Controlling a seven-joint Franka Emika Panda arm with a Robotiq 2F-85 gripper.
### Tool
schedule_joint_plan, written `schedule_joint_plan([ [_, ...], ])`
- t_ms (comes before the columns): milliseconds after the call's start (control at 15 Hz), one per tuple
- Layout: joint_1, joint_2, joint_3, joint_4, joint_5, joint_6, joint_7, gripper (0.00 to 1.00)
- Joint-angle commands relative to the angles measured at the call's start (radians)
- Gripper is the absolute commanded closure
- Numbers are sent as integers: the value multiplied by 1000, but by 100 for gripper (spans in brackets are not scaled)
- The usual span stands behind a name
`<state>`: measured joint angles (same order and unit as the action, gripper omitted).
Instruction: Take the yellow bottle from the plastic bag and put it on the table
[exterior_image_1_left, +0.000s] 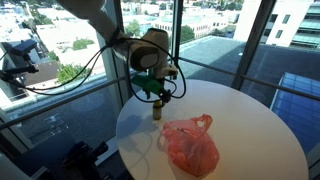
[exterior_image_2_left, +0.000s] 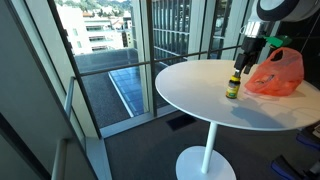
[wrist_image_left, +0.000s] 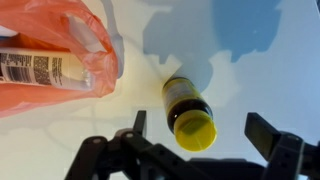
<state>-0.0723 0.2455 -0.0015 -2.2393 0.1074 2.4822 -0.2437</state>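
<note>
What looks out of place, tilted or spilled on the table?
Nothing stands out. The bottle stands upright on the table, beside the bag, with its cap on and no spill visible. The bag lies slumped with a labelled item inside.

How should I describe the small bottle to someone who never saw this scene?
Find the round white table by the windows. Beside the red bag lying on it stands a small bottle, upright and apart from the bag. Its yellow cap and free-standing place set it apart from the white-labelled item inside the bag.
</note>
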Motion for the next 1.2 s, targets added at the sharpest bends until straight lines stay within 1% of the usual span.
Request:
schedule_joint_plan([
  [0,-19,-80,-6,6,13,-111,-1,0],
  [400,-18,-174,-57,26,-22,-301,93,0],
  [533,-17,-203,-70,25,-36,-348,135,0],
  [867,-18,-288,-87,13,-120,-452,241,0],
  [1133,-21,-354,-92,11,-137,-526,261,0],
])
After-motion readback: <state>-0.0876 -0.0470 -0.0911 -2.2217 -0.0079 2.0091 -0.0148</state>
